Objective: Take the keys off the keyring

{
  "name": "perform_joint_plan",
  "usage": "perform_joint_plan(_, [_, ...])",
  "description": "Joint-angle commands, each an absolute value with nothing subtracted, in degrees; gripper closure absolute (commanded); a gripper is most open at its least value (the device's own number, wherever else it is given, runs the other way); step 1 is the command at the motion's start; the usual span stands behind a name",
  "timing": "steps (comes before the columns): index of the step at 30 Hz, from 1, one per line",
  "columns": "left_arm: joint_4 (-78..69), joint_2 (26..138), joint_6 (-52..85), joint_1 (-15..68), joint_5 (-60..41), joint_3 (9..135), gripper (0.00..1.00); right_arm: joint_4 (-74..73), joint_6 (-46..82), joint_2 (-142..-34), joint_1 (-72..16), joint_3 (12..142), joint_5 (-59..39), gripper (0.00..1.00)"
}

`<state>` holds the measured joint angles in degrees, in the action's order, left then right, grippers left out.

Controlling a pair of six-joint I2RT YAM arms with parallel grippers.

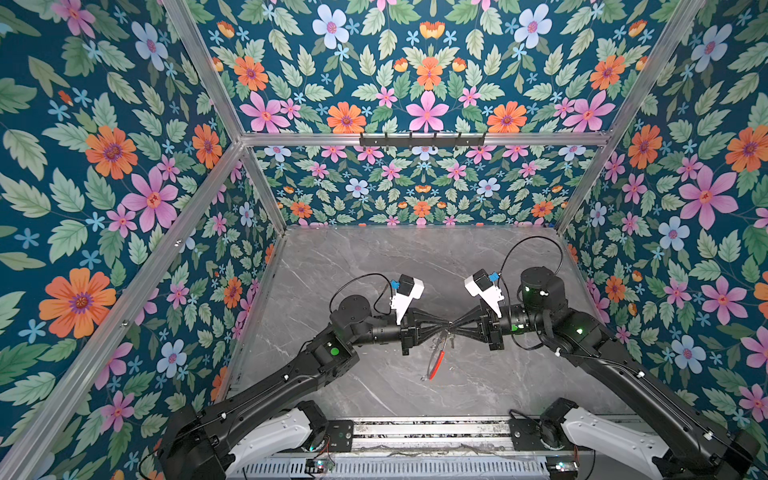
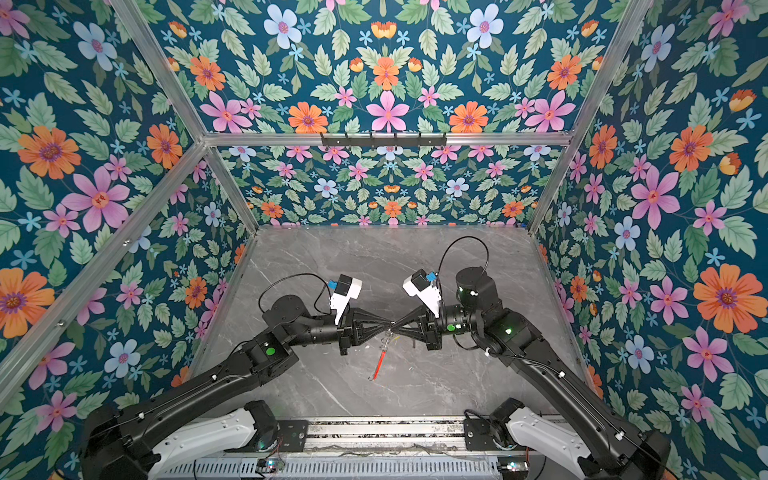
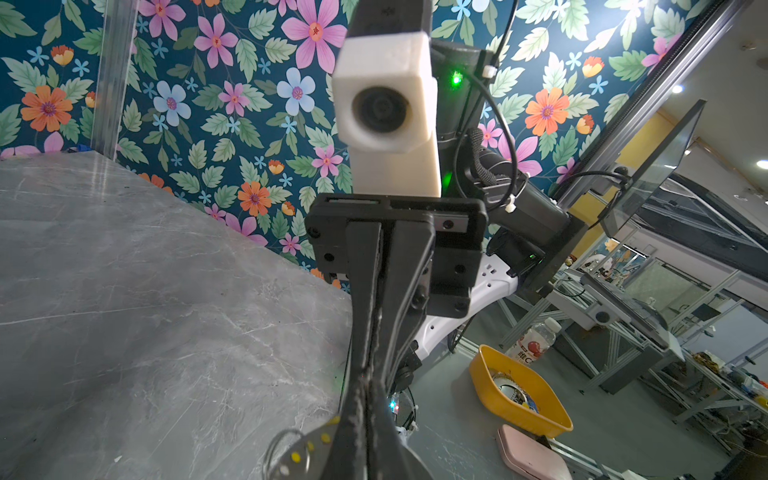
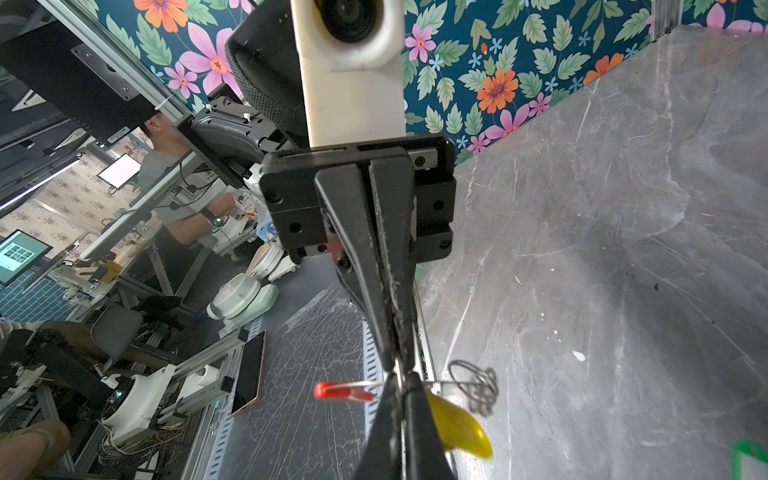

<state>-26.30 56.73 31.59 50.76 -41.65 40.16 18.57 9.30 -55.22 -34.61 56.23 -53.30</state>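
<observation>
I see the left fingers [image 1: 432, 325] and the right fingers [image 1: 467, 325] meeting tip to tip above the middle of the counter [image 1: 374, 270]. Both pairs are pressed together. The keyring [image 1: 436, 365] hangs down from that spot, so both seem to pinch its thin wire.

In the right wrist view the yellow tag [image 4: 457, 424] sits just beside the right fingers, and the small loops [image 4: 478, 386] dangle near it. A green tag [image 4: 752, 459] is blurred at the edge of that view, and I cannot tell if it is on the ring.

I expect the ring to be light, stiff and slippery, and to swing easily. I judge that the flat plastic tags give a better hold than the bare wire.
</observation>
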Motion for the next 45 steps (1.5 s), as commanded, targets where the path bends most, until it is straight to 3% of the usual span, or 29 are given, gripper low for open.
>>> perform_joint_plan(1, [-34.98, 56.01, 33.86, 50.8, -41.09, 38.95, 1.0, 13.48, 11.33, -54.07, -34.71, 56.05, -50.53, 0.83])
perform_joint_plan(4, [-40.65, 55.38, 35.32, 50.8, -39.35, 37.05, 1.0, 9.78, 13.64, -51.67, -34.72, 55.02, -49.21, 0.67])
perform_joint_plan(6, [-44.49, 55.35, 36.09, 50.78, -38.19, 36.0, 1.0, 6.67, 15.43, -49.59, -34.72, 54.07, -47.93, 0.61])
perform_joint_plan(16, [-67.32, 60.38, 41.91, 50.87, -32.59, 31.98, 1.0, -14.38, 24.53, -41.15, -41.86, 43.88, -28.99, 0.55])
perform_joint_plan(21, [-75.11, 62.98, 43.39, 50.89, -31.2, 31.01, 1.0, -21.37, 29.04, -42.21, -42.54, 41.03, -25.84, 0.55])
perform_joint_plan(29, [-81.01, 65.31, 45.14, 50.89, -30.64, 29.34, 1.0, -28.98, 32.15, -45.77, -42.67, 39.63, -29.46, 0.57])
perform_joint_plan(32, [-81.56, 65.79, 45.66, 50.89, -30.56, 29.2, 1.0, -29.09, 32.17, -46.52, -42.86, 40.03, -30.18, 0.59])
perform_joint_plan(39, [-81.67, 65.83, 45.59, 50.89, -29.93, 28.93, 1.0, -29.1, 32.69, -48.25, -43.06, 41.02, -32.46, 0.77])
perform_joint_plan(45, [-81.56, 65.96, 45.62, 50.91, -29.56, 28.66, 1.0, -29.19, 32.7, -49.0, -43.49, 41.5, -34.09, 0.81])
